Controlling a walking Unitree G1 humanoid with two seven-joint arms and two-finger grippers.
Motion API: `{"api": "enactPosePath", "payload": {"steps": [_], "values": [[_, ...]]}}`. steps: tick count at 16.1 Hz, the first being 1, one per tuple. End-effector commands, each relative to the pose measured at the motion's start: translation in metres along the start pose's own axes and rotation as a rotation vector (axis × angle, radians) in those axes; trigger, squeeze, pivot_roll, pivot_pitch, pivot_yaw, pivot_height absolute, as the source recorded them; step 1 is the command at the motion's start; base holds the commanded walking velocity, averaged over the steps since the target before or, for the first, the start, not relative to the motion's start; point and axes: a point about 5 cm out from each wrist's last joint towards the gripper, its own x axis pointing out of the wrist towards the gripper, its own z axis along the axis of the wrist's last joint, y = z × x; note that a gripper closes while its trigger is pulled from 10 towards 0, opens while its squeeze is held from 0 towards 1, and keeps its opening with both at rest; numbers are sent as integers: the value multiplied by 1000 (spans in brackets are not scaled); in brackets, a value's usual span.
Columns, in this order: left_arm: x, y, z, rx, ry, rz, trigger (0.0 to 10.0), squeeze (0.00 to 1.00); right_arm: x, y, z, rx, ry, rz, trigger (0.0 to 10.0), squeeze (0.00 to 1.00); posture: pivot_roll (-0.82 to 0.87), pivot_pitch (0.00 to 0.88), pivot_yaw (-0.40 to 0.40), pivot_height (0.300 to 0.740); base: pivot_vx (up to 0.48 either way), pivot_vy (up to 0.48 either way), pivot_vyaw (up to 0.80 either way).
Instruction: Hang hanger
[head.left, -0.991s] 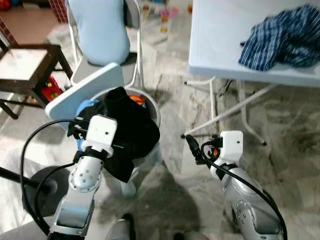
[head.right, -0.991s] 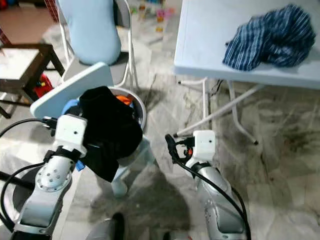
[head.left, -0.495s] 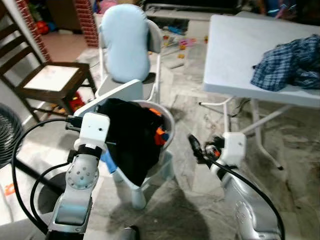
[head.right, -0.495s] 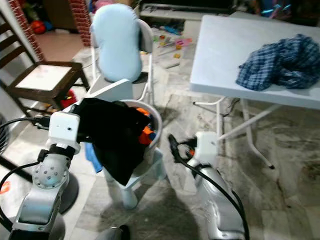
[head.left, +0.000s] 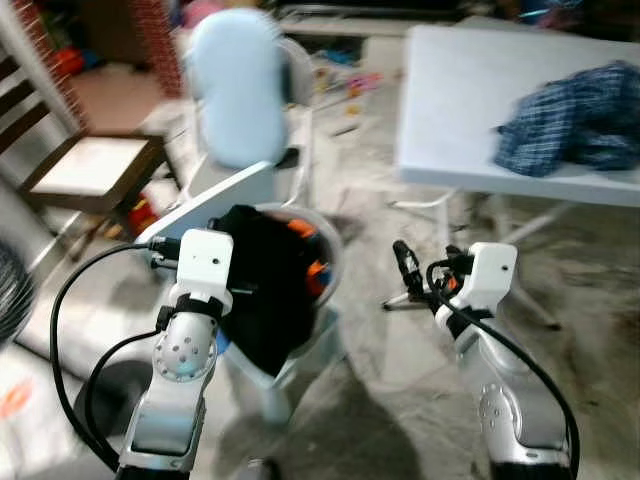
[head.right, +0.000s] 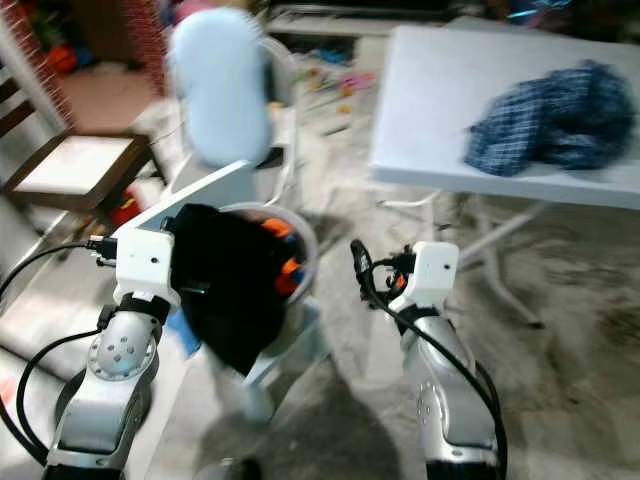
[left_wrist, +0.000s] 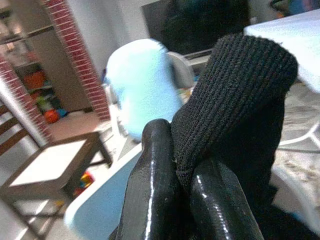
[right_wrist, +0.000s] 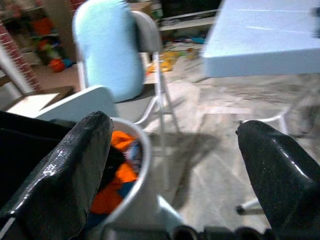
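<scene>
Right tool (right_wrist: 172, 165) spread wide above the floor, facing the basket and chair.
Its two black fingers (right_wrist: 65, 170) stand far apart. Between them lies a white basket (right_wrist: 142, 165) holding orange cloth (right_wrist: 117, 172) and dark fabric (right_wrist: 25, 145). Behind it stands a chair with a pale blue cushion (right_wrist: 102, 55). A white table (right_wrist: 265, 37) stands to one side over the marbled floor (right_wrist: 210, 135).

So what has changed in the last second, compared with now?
Mostly the camera has swung and blurred, so the scene shifts as a whole. The left gripper stays shut on the black garment over the laundry basket. The right gripper stays open and empty.
</scene>
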Motion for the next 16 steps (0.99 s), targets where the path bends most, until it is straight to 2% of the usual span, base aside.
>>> {"api": "enactPosePath", "payload": {"steps": [1,6,16], "values": [[0,-5,6,-26,-21,-22,0,0,-2,-3,-1,-14,5,-11,10000,0,-9,159,14,740,0,0,0],[-2,-8,5,-51,-16,-18,0,0,-6,7,-5,-32,27,23,10000,0,-24,179,3,740,0,-296,0],[-1,-14,7,-65,-20,-41,0,0,-12,12,-7,-45,44,50,10000,0,-39,203,11,740,0,-462,0]]}}
